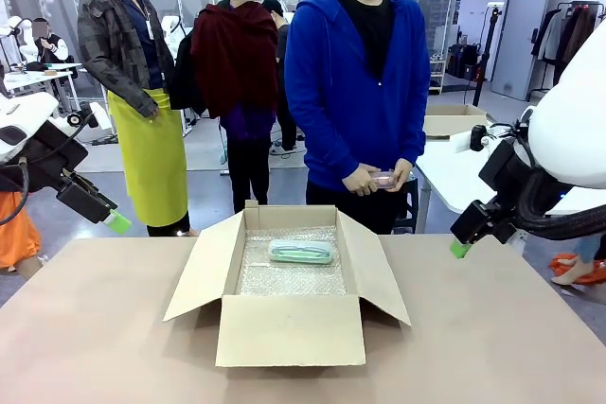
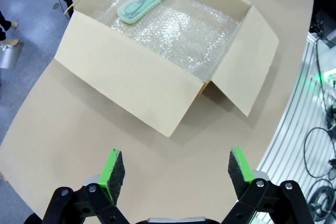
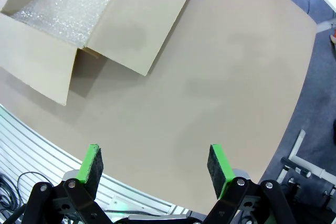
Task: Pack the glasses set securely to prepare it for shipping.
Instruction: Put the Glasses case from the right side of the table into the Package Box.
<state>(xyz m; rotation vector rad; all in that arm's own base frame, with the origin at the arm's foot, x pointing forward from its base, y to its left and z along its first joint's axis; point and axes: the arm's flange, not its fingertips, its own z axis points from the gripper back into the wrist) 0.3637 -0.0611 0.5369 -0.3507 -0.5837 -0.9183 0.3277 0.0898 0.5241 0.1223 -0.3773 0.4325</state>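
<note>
At the far left, the left gripper (image 2: 173, 169) hangs over the left edge of the bench (image 1: 95, 328), well apart from the box. Its two green pads (image 2: 112, 167) stand spread as wide as they go, with nothing between them but bare bench top.

In the middle of the bench sits an open brown cardboard box (image 1: 289, 328), all four flaps folded outward; the near flap hangs down toward the robot's side and the left and right flaps slant down and out. A sheet of clear bubble wrap (image 1: 284, 276) lines the bottom of the box. The pale mint-green glasses case (image 1: 301, 252) lies flat on the bubble wrap, lengthwise left to right, toward the far wall of the box and slightly right of its middle. It touches neither gripper.

Behind the box, at the far side of the bench, stands a person in a blue hoodie (image 1: 355, 82). The person's hands (image 1: 365, 179) are brought together at waist height, holding the pale pink glasses case (image 1: 384, 178) above and beyond the far edge of the bench.

At the right, the right gripper (image 3: 155, 163) hangs over the right edge of the bench, also well clear of the box. It is fully spread and holds nothing, with bare bench between its fingers and the box's right flap beyond them.
</note>
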